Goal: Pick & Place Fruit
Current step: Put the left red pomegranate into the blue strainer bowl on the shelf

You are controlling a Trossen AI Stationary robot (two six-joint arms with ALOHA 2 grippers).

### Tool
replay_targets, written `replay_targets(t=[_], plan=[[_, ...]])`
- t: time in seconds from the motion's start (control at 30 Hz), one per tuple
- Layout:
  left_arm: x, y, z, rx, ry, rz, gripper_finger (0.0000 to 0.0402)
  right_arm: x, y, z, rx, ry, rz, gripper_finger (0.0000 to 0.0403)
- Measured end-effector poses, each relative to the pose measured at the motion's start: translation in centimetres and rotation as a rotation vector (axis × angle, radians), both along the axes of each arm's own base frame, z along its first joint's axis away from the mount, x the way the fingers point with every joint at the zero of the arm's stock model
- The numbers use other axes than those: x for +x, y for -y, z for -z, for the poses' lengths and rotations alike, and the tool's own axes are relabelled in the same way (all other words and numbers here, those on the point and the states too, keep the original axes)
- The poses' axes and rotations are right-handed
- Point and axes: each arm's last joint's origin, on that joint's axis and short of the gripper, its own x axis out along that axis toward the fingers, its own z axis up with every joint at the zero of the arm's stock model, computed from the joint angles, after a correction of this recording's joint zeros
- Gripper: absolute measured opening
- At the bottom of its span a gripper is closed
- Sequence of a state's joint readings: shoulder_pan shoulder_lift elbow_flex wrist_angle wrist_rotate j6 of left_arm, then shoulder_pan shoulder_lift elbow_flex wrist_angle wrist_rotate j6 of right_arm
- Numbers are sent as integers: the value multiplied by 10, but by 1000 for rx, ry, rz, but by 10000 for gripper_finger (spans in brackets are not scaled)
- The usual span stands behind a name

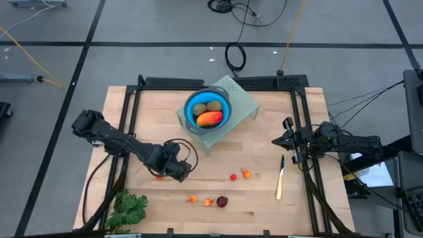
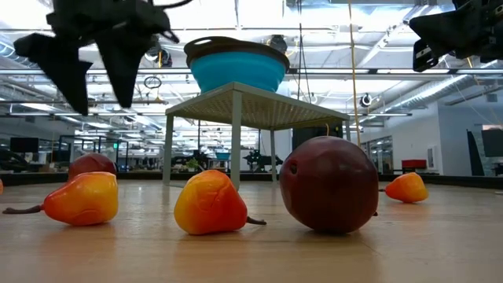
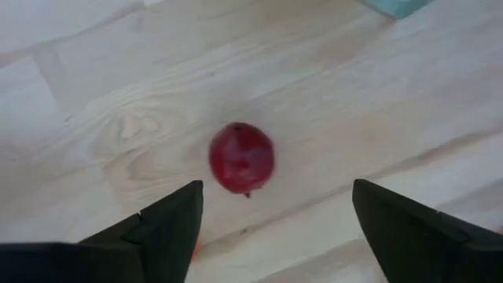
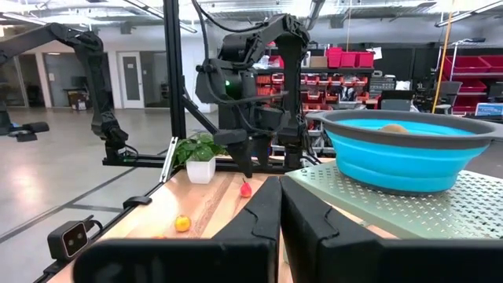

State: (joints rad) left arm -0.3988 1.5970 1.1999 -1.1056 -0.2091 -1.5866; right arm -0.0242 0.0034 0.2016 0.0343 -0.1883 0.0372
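1 plum (image 2: 330, 184), several pears (image 2: 210, 203), 3 in bowl (image 1: 207, 109)

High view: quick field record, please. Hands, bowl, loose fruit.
left hand: open, over a small red fruit on the table, not gripping it
right hand: shut, empty, at the right edge
bowl: blue, on a pale green stand; holds one orange-red and two brown-green pieces
loose fruit: dark red ball, several small orange and red pieces
other: knife, leafy bunch
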Motion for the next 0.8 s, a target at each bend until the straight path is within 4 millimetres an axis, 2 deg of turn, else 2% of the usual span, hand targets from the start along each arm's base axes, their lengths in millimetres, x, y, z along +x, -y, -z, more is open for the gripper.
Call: replay_targets(t=[0.23,0.8], plan=[[-9,-4,19,-9,-54,-100,332,0,0,0,0,1,1,0],[-10,-5,52,-74,24,-100,325,-1,0,-4,0,46,4,0]])
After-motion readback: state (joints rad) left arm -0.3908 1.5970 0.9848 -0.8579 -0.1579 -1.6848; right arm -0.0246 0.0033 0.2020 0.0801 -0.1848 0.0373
